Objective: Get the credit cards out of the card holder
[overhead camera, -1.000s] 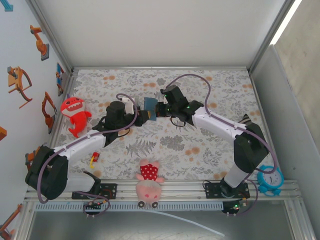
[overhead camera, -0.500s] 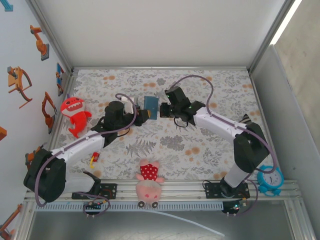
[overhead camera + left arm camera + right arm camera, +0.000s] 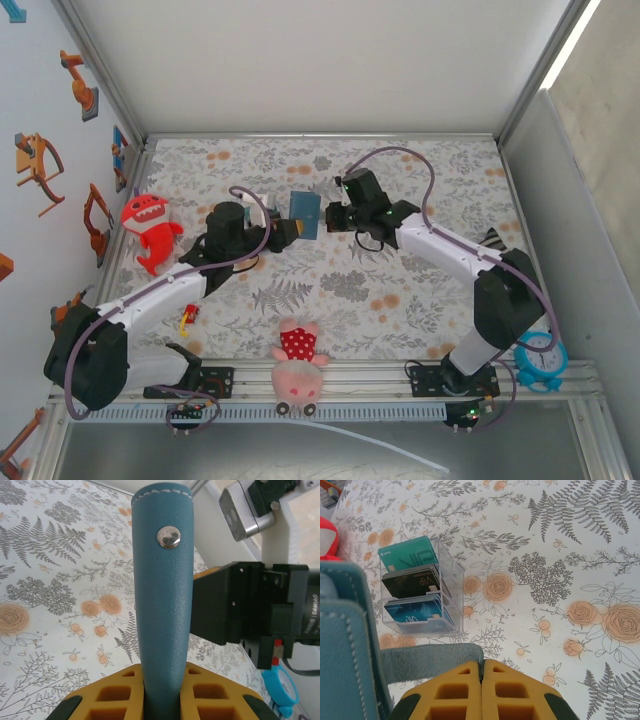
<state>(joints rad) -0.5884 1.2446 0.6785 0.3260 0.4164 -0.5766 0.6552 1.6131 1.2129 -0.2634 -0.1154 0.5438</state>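
Both left gripper (image 3: 161,700) and right gripper (image 3: 481,682) clamp the card holder (image 3: 162,605); boxed cards (image 3: 412,582) read "VIP".

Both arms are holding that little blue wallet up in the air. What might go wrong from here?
1. The right end effector pinches only the thin strap of the card holder, so a pull may slip it free.
2. The left end effector clamps the card holder by one end, off the table. If that grip loosens, it may drop near the clear box of cards.
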